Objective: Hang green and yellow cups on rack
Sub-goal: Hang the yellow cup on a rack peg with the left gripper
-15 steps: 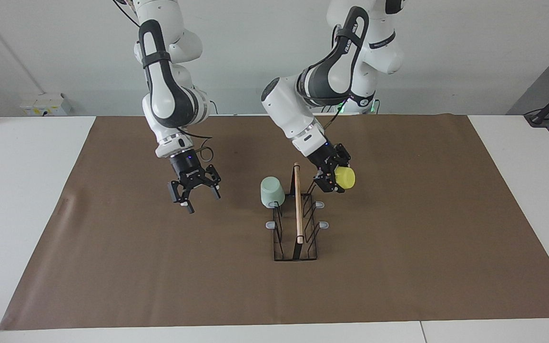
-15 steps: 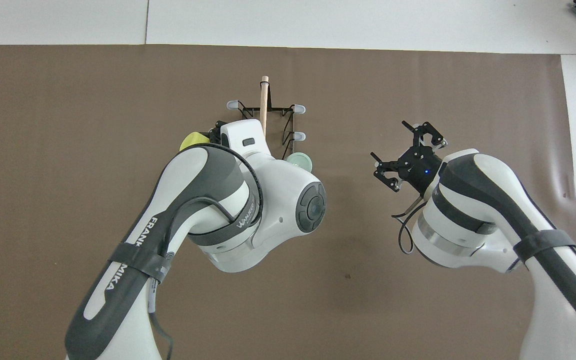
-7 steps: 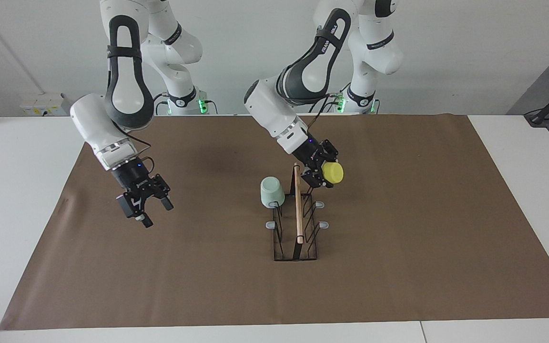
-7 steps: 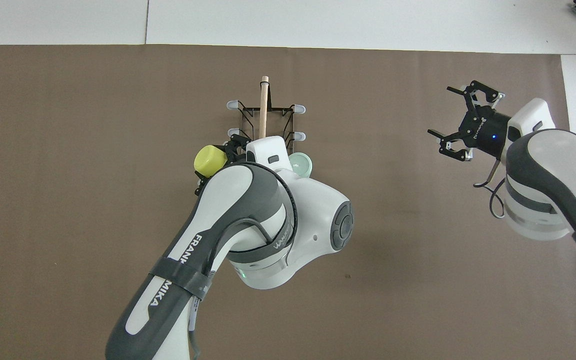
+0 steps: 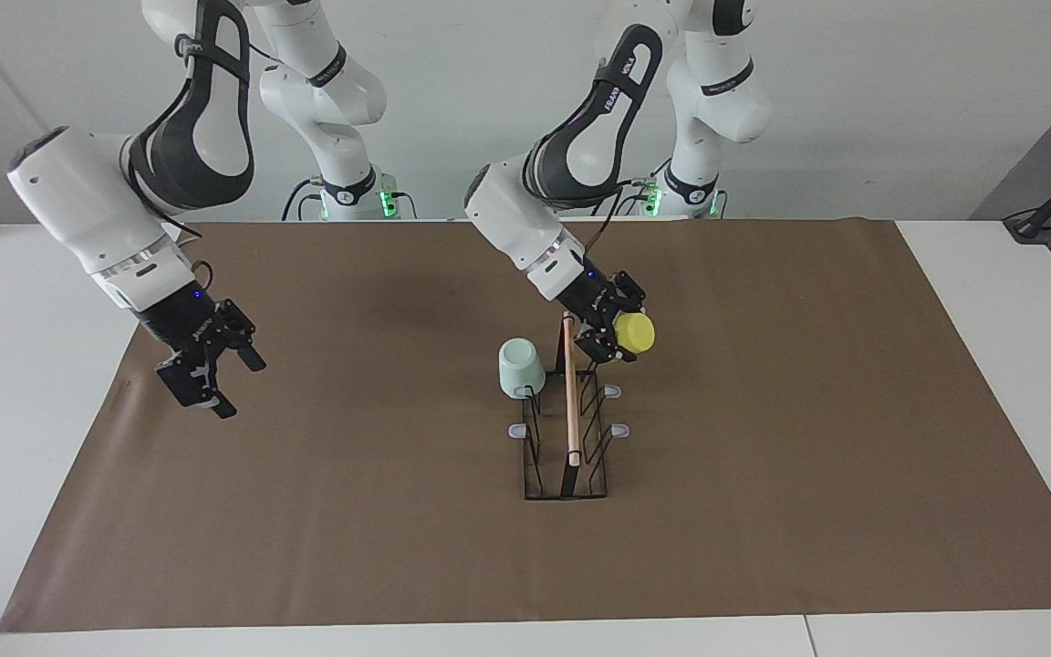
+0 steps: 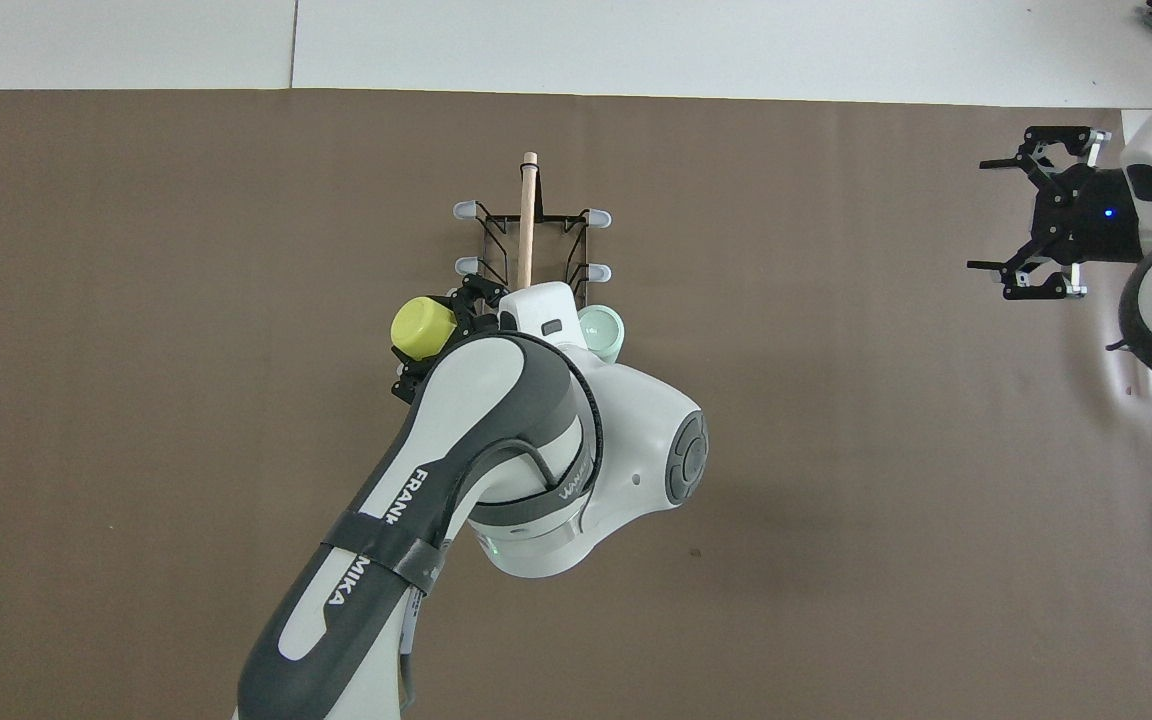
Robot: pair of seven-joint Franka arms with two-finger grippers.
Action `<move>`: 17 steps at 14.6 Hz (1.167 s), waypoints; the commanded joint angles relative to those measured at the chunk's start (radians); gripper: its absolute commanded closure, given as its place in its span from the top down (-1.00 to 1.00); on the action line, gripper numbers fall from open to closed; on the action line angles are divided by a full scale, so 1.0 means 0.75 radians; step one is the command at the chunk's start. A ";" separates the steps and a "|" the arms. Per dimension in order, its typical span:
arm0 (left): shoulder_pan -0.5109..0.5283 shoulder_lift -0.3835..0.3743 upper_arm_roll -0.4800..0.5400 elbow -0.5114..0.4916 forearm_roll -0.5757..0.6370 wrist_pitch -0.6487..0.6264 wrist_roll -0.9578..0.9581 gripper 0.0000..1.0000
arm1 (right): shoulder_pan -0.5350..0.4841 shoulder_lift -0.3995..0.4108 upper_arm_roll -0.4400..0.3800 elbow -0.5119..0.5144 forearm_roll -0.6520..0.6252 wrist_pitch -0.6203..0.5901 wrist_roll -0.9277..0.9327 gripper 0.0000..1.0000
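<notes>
Yellow cup (image 5: 634, 333) is lying on its side, clamped in the left gripper (image 5: 615, 336) just over the rack (image 5: 569, 429) prong beside the hung green cup (image 5: 520, 367), while the right gripper (image 5: 208, 361), fingers apart, is still moving toward its table end.

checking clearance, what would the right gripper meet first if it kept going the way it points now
The open right gripper points down and away from the robots, over the edge of the brown paper mat at the right arm's end. It would probably meet only that mat; no object shows in its line.
</notes>
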 commanded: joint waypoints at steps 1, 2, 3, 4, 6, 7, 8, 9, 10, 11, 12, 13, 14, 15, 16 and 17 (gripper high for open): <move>-0.027 0.001 0.015 -0.009 0.020 0.025 -0.087 -1.00 | 0.004 -0.023 0.016 0.076 -0.224 -0.170 0.188 1.00; -0.025 0.003 0.015 -0.009 0.018 0.035 -0.092 -1.00 | 0.018 -0.042 0.022 0.078 -0.296 -0.217 0.265 1.00; -0.025 0.005 0.015 -0.009 0.016 0.043 -0.096 -1.00 | 0.036 -0.058 0.025 0.080 -0.352 -0.266 0.349 1.00; -0.021 0.005 0.015 -0.007 0.018 0.049 -0.136 -1.00 | 0.053 -0.068 0.027 0.092 -0.395 -0.321 0.429 1.00; -0.021 0.007 0.015 -0.005 0.024 0.064 -0.157 -1.00 | 0.065 -0.081 0.027 0.129 -0.432 -0.433 0.584 1.00; -0.021 0.007 0.015 -0.005 0.022 0.068 -0.159 -1.00 | 0.065 -0.083 0.029 0.148 -0.442 -0.491 0.680 1.00; -0.021 0.007 0.015 -0.005 0.020 0.068 -0.159 -1.00 | 0.065 -0.083 0.031 0.166 -0.450 -0.556 0.782 1.00; -0.021 0.007 0.015 -0.005 0.022 0.070 -0.161 -0.85 | 0.065 -0.089 0.029 0.168 -0.450 -0.615 0.887 1.00; -0.021 0.007 0.015 -0.005 0.022 0.070 -0.161 0.49 | 0.065 -0.105 0.031 0.168 -0.456 -0.669 0.993 1.00; -0.023 0.007 0.015 -0.001 0.020 0.066 -0.161 0.99 | 0.065 -0.113 0.033 0.168 -0.485 -0.712 1.083 1.00; -0.023 0.007 0.015 0.009 0.020 0.064 -0.159 1.00 | 0.067 -0.122 0.039 0.168 -0.513 -0.747 1.167 1.00; -0.023 0.007 0.015 0.015 0.022 0.055 -0.159 1.00 | 0.075 -0.136 0.039 0.168 -0.520 -0.781 1.245 1.00; -0.023 0.007 0.017 0.025 0.020 0.051 -0.155 1.00 | 0.083 -0.144 0.039 0.170 -0.520 -0.814 1.339 1.00; -0.023 0.005 0.017 0.042 0.020 0.045 -0.149 1.00 | 0.085 -0.160 0.041 0.168 -0.508 -0.839 1.445 1.00; -0.015 0.005 0.017 0.062 0.018 0.047 -0.143 1.00 | 0.085 -0.181 0.047 0.168 -0.497 -0.863 1.574 1.00; -0.001 -0.001 0.015 0.085 0.014 0.055 -0.121 1.00 | 0.085 -0.203 0.065 0.168 -0.493 -0.894 1.696 1.00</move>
